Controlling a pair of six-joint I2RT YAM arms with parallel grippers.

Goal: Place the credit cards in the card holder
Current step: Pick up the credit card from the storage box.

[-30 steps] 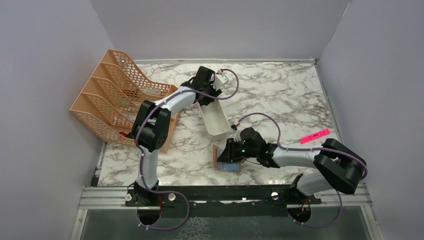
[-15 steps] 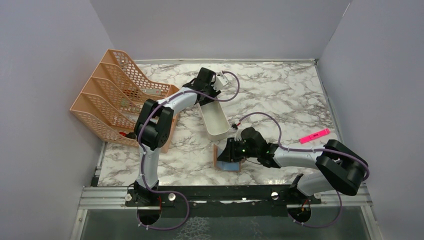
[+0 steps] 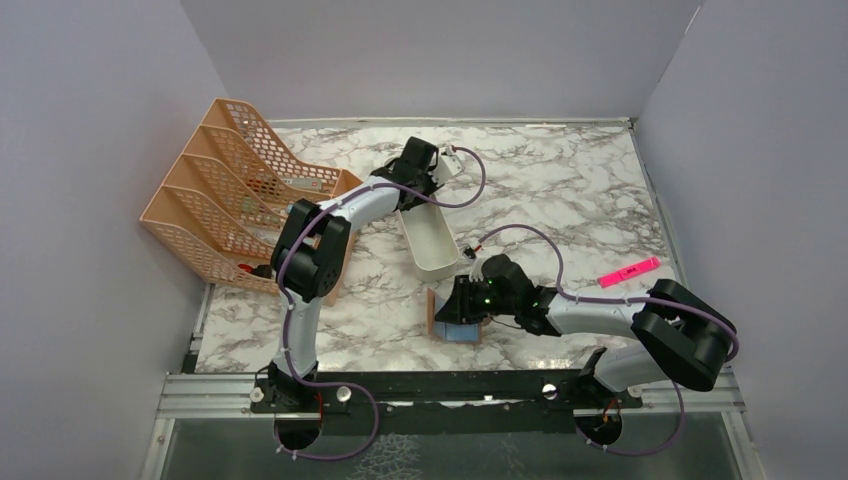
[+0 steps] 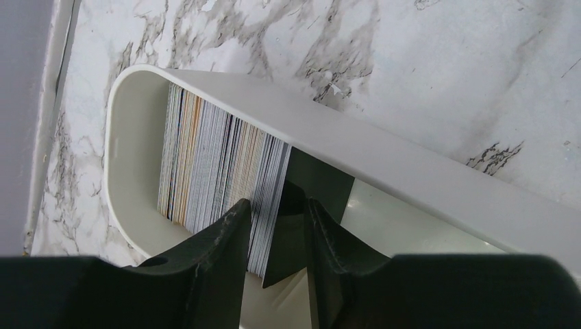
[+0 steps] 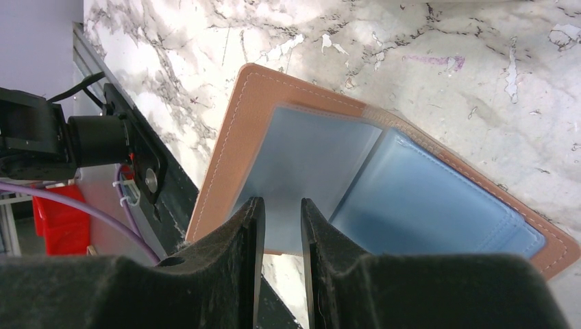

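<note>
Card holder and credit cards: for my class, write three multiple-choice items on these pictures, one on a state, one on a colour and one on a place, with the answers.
1. The card holder on the table is:
A. snapped shut
B. lying open
C. standing on edge

2. The pockets inside it are:
A. light blue
B. green
C. red

3. Most of the credit cards are:
A. spread flat on the table
B. already in the card holder
C. standing on edge in the white tray

Answers:
1. B, since the right wrist view shows its inside facing up on the marble.
2. A, since the lining inside the tan stitched border is light blue.
3. C, since the left wrist view shows a packed row of card edges between the tray's walls.
</note>
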